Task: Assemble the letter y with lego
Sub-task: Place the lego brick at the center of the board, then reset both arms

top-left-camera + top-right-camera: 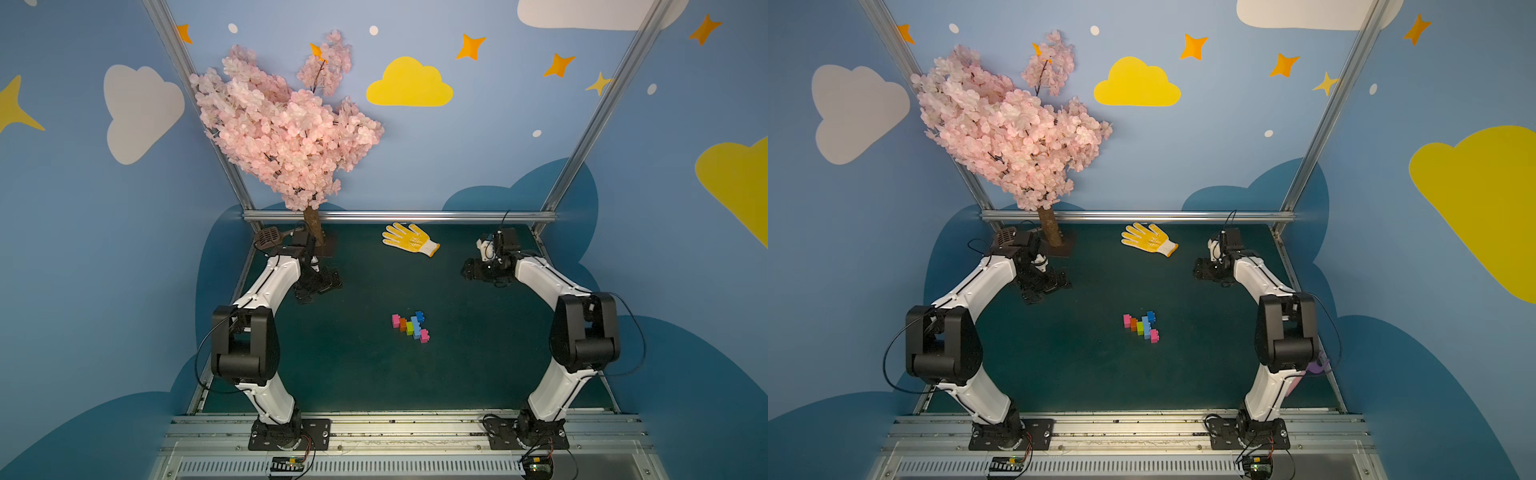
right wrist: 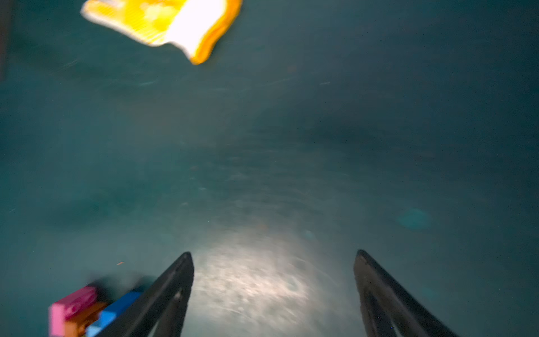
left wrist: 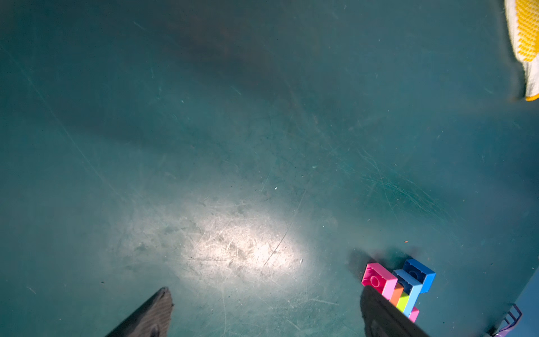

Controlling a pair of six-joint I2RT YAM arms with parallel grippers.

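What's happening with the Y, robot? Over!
Left gripper open, empty. Right gripper open, empty. Letter y joined, alone on mat. Yellow glove far off, nothing blocking.

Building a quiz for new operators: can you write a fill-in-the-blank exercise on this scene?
The knitted, dotted work glove is coloured ____.
In the joined cluster of studded plastic bricks, the brick between the orange brick and the light blue brick is ____.
The left gripper and right gripper both stand ____, holding nothing.
Missing words: yellow; green; open.
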